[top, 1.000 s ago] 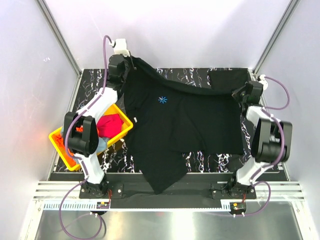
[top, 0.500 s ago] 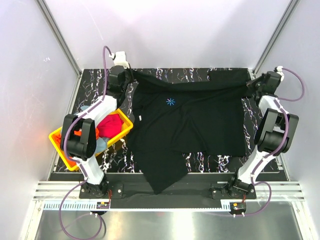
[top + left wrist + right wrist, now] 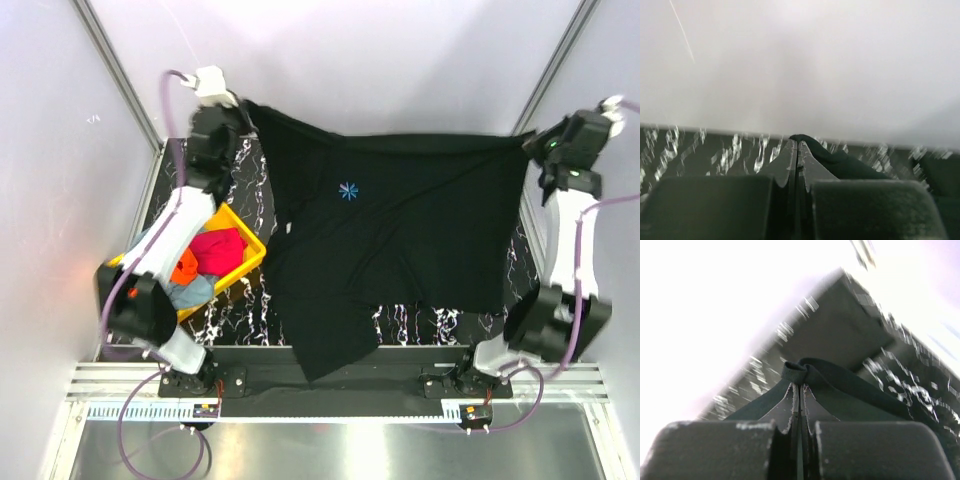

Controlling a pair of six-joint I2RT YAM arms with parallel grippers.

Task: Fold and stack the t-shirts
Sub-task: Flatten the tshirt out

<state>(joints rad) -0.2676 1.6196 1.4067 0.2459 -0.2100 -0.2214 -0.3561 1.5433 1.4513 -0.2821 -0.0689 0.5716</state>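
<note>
Cloth spans both my grippers: left gripper and right gripper are clamped fully shut on the far corners of the black t-shirt, holding it spread above the table. In the yellow tray at left lie other t-shirts.

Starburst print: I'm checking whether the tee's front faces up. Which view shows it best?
Top external view: the starburst print shows whole, light blue on the spread black t-shirt. Both wrist views show only a pinched edge of black cloth, no print.
</note>
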